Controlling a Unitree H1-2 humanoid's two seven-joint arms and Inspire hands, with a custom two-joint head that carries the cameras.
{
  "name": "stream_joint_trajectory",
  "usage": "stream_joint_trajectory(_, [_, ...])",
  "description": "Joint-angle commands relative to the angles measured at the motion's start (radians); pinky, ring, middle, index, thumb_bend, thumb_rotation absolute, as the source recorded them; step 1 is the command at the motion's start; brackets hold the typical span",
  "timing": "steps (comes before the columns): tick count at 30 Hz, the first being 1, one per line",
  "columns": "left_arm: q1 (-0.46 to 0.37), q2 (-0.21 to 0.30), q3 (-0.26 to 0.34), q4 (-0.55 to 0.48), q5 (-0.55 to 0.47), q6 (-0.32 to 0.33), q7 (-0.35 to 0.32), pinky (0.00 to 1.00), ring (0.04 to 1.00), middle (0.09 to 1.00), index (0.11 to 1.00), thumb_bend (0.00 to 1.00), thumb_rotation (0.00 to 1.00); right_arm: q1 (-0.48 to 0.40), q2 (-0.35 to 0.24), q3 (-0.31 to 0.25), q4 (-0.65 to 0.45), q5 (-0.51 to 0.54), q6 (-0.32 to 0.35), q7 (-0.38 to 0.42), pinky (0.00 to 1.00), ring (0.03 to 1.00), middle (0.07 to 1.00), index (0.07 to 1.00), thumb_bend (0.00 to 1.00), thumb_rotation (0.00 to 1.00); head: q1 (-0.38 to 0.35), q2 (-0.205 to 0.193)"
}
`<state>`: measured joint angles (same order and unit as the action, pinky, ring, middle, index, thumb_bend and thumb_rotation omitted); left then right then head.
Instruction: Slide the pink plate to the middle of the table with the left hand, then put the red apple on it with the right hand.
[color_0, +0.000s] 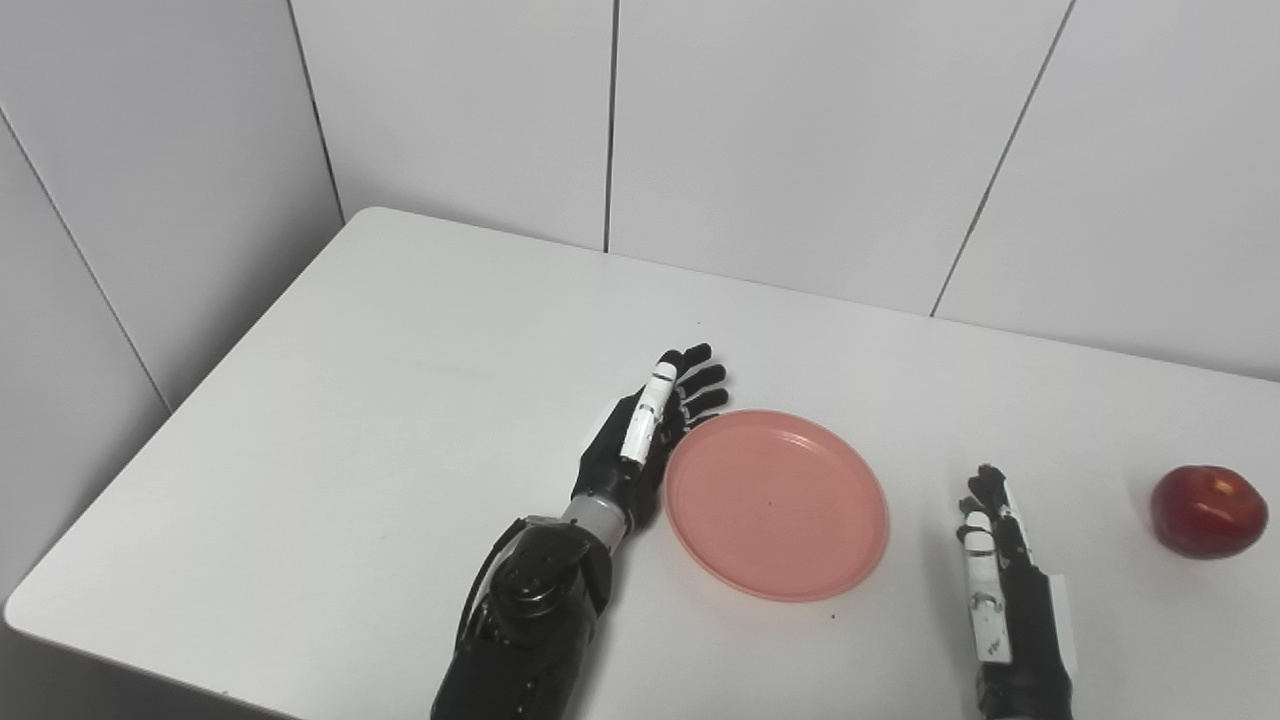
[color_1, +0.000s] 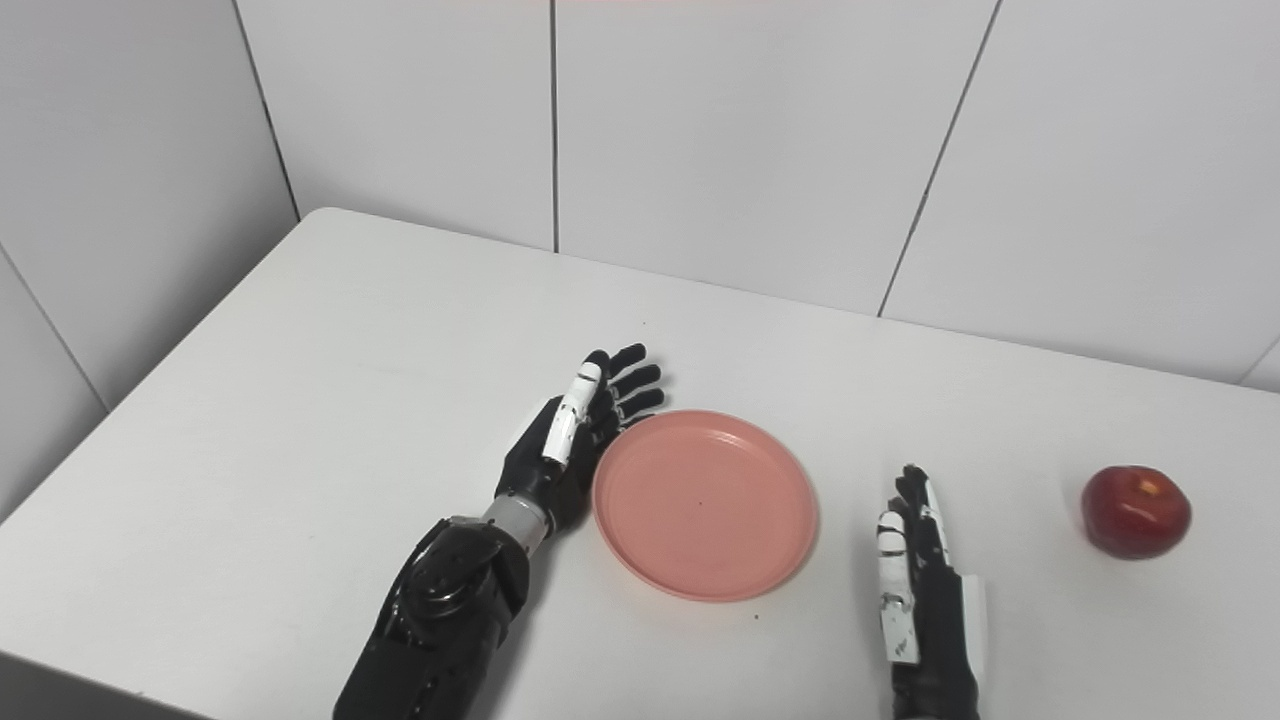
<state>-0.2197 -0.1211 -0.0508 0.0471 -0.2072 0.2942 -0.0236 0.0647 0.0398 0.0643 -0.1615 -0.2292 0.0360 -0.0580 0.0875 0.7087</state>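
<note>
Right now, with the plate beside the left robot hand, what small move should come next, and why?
Probably the right robot hand should reach to its right toward the red apple. The pink plate already lies near the table's middle and is empty, the left robot hand rests open against its left rim, and the apple sits untouched, apart from the open right robot hand.

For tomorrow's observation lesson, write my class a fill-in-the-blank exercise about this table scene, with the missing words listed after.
1. The left hand rests against the ____ edge of the pink plate.
2. The red apple sits on the table, to the ____ of the right hand.
3. The plate holds ____.
4. The plate lies ____ the two hands.

Missing words: left; right; nothing; between
</note>
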Motion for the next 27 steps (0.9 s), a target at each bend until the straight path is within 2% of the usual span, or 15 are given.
stream_joint_trajectory(1, [0.002, -0.013, -0.012, -0.017, 0.013, 0.034, 0.000, 0.84, 0.859, 0.873, 0.860, 0.38, 1.00, -0.018, 0.014, 0.004, -0.027, -0.008, -0.007, -0.017, 0.90, 0.919, 0.935, 0.935, 0.20, 1.00, -0.009, 0.004])
stream_joint_trajectory(6, [0.004, -0.017, -0.018, -0.029, 0.012, 0.044, 0.002, 0.86, 0.863, 0.881, 0.869, 0.38, 1.00, -0.018, 0.021, 0.007, -0.027, -0.014, -0.007, -0.018, 0.91, 0.921, 0.936, 0.937, 0.23, 1.00, -0.037, 0.013])
stream_joint_trajectory(17, [0.006, -0.018, -0.008, -0.046, 0.009, 0.051, 0.005, 0.87, 0.879, 0.895, 0.885, 0.36, 1.00, -0.021, 0.028, 0.009, -0.026, -0.031, -0.003, -0.016, 0.91, 0.931, 0.945, 0.946, 0.22, 1.00, -0.077, 0.026])
stream_joint_trajectory(27, [0.020, -0.006, -0.001, -0.090, 0.021, 0.056, 0.013, 0.87, 0.884, 0.891, 0.874, 0.37, 1.00, -0.051, 0.021, -0.009, -0.024, -0.045, 0.041, -0.017, 0.88, 0.923, 0.938, 0.935, 0.23, 1.00, -0.099, 0.033])
